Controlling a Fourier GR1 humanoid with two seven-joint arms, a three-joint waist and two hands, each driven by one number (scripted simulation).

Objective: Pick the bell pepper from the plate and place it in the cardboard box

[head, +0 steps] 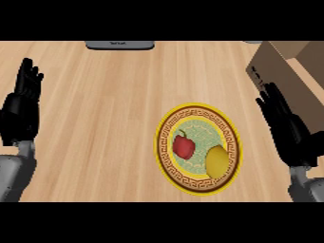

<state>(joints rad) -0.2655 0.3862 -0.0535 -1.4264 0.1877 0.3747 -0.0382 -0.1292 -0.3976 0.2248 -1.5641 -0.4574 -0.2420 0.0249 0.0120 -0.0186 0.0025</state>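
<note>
Red bell pepper (183, 146) lying on plate (166, 142), beside lemon (218, 160) | cardboard box (298, 76) beyond plate, at tabletop (108, 118) far corner | right hand (290, 130) just beside plate, fingers straight, holding nothing | left hand (20, 111) well apart from plate, fingers straight, resting

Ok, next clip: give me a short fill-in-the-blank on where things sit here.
1. The red bell pepper lies on the ____.
2. Beside it on the plate lies a ____ fruit.
3. The cardboard box stands nearest the robot's ____ hand.
4. The left hand holds ____.

Missing words: plate; yellow; right; nothing
</note>
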